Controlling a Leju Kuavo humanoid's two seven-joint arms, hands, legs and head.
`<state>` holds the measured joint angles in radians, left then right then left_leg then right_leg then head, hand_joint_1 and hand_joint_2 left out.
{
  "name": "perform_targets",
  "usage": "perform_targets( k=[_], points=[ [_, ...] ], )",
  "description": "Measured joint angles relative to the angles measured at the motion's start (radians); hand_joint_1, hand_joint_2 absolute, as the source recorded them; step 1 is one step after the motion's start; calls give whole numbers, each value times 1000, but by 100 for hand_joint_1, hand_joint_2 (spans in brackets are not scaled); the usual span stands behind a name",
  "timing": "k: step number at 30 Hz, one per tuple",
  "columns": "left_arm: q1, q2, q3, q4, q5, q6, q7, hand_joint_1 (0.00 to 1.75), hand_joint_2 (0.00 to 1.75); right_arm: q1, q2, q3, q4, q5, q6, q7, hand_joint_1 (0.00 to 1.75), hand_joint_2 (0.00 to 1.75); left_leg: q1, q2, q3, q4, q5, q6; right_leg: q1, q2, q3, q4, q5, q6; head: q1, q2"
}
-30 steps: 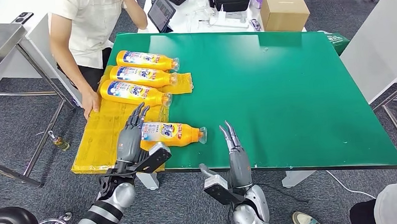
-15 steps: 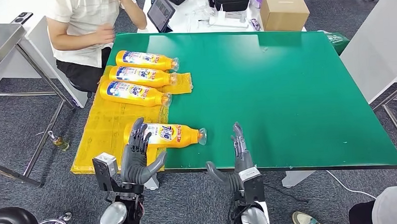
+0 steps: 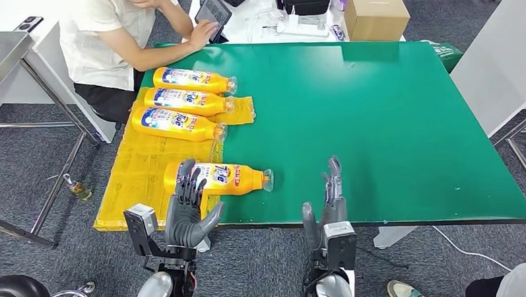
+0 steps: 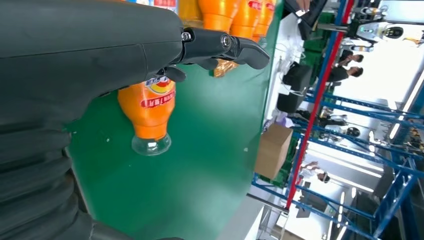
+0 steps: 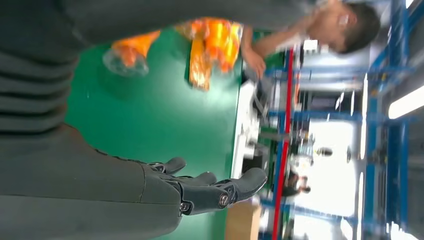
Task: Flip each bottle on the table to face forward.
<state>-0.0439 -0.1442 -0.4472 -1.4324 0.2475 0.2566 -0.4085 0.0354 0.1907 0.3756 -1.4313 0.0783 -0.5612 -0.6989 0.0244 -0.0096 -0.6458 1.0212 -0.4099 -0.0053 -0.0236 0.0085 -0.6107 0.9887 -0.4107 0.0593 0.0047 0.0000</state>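
- Since the earlier pictures, the left hand (image 3: 186, 207) has turned, its fingers still over the near bottle (image 3: 220, 178), and the right hand (image 3: 328, 202) has turned and now stands up straight. The person (image 3: 108, 41) has taken a hand off the yellow sheet (image 3: 142, 172) and now touches a tablet (image 3: 213, 15).
- The left hand is open and holds nothing. Its fingertips (image 3: 187, 172) sit over the fat end of the near bottle, but the head view does not tell if they touch it.
- The right hand is open too, fingers apart, and holds nothing. It is near the front edge of the green table (image 3: 392, 131), a bit apart from the bottle's clear cap (image 3: 268, 180).
- The near bottle lies on its side, half on the yellow sheet and half on the green table. Its label faces up, so it looks turned the right way.
- Three more orange bottles (image 3: 179, 102) lie side by side on the yellow sheet, farther back, near the person. Their labels face up too.
- So all four bottles seem to show their fronts. The job looks nearly done or done.
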Motion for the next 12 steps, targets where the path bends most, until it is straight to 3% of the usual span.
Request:
perform_targets(
  k=[4,8,12],
  points=[
    [7,4,-19,-3,18,-39,6,0,175,0,11,0,5,-51,-10,19,0,175,0,0,0,0,0,0,0,0,0,0,0,0,0,0],
    [18,14,-26,-7,58,-155,0,0,175,4,6,-3,3,-116,92,52,0,175,0,0,0,0,0,0,0,0,0,0,0,0,0,0],
    [31,20,-29,-13,62,-185,-6,0,175,9,-1,-7,-1,-95,96,46,0,175,0,0,0,0,0,0,0,0,0,0,0,0,0,0]
  ],
)
